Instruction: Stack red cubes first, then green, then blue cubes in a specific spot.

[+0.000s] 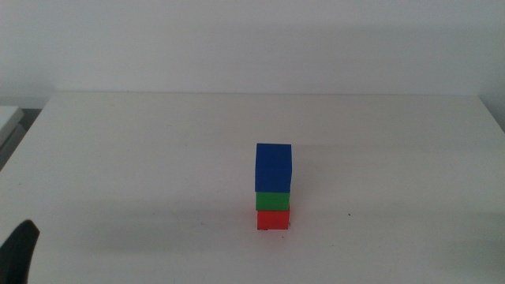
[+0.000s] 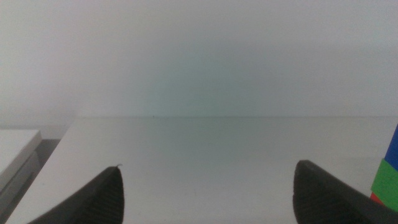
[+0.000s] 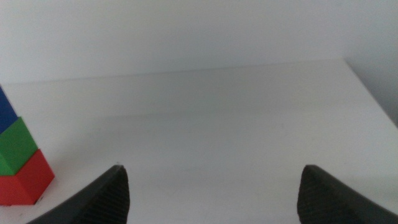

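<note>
The stack stands just right of centre in the lower half of the middle view: the red cube (image 1: 273,219) rests on the white table (image 1: 142,158), the green cube (image 1: 273,201) sits on it, and the blue cube (image 1: 274,167) tops the column. All three faces line up closely; no tilt is visible. The pen marks of the target spot cannot be made out beneath the red cube. The left gripper (image 2: 208,196) waits at the lower left corner of the middle view, its jaws spread wide with nothing between them; the stack shows at the right edge of its wrist view. The right gripper (image 3: 211,196) is out of the middle view, jaws likewise spread and empty, with the stack at the left edge of its wrist view. Judged from these views, the stacking order is complete. The cubes appear light, rigid and matte, so they should grip well; take any cube by two opposite flat side faces, squarely, since a light column is likely to topple if nudged.
</note>
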Robot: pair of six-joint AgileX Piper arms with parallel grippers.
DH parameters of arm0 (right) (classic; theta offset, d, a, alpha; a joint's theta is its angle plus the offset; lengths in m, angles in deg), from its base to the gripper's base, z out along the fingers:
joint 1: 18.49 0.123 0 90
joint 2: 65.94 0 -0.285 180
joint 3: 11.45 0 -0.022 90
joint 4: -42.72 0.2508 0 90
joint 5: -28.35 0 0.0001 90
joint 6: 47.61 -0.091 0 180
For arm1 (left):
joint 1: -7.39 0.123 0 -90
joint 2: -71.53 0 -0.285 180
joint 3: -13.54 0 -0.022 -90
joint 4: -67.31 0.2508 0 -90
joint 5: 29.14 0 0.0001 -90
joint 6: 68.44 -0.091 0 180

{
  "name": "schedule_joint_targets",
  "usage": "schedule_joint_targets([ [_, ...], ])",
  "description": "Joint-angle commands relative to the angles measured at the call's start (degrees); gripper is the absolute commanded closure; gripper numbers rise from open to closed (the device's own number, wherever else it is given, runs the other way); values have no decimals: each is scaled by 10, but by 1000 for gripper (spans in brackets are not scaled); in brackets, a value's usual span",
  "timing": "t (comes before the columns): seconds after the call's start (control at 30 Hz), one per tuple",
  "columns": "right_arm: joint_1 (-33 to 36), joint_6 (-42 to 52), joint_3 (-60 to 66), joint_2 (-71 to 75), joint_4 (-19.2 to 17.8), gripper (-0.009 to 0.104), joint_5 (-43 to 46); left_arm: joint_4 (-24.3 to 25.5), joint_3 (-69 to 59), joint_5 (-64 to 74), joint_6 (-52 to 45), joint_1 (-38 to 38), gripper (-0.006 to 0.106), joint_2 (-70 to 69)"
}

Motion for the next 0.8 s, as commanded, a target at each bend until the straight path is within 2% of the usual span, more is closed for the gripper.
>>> schedule_joint_targets([
  [0.0, -9, 2, 16, 31, -6, 8, 8, -1, -15, -12, 0, 0, 10, -17],
  [0.2, -13, 2, 26, 32, 14, 8, 6, 16, -44, -22, 0, 0, 10, -17],
  [0.77, -13, 2, 26, 32, 14, 8, 24, 21, -54, -53, 0, 0, 10, -17],
])
